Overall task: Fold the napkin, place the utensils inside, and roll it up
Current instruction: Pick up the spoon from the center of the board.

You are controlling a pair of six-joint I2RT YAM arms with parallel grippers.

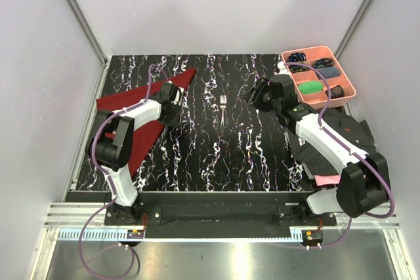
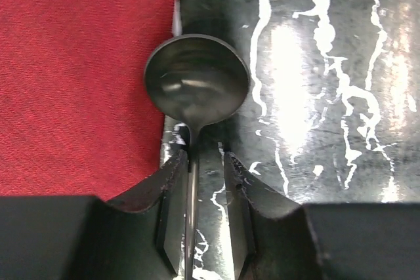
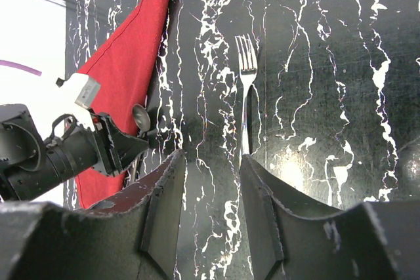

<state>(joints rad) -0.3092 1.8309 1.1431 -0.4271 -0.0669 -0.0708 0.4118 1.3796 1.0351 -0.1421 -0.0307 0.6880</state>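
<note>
1. At the left gripper (image 2: 205, 162): jaws partly apart, not clamped, with the thin handle of the spoon (image 2: 197, 80) between them. Handle close against one finger (image 2: 172, 185); a clear gap to the other finger.
2. Just beyond the fingertips: the dark round bowl of the spoon, hollow side up, partly over the edge of the napkin (image 2: 79, 77) and partly over the black marbled table (image 2: 328, 129). Cannot tell whether resting or slightly lifted.
3. Further out, seen from the top: napkin spread as a dark red triangle on the left part of the table, one corner pointing to the far side, the left arm above it.
4. At the right gripper (image 3: 211, 162): jaws apart and empty, held above the table.
5. In front of the right gripper: the silver fork (image 3: 247, 90) flat on the table, tines toward the far side, handle end near one fingertip in the wrist view, well apart from the napkin.
6. At the far right corner: a pink tray (image 1: 287, 55) with small things in its compartments; nearer, dark clothing (image 1: 348, 129) under the right arm.
</note>
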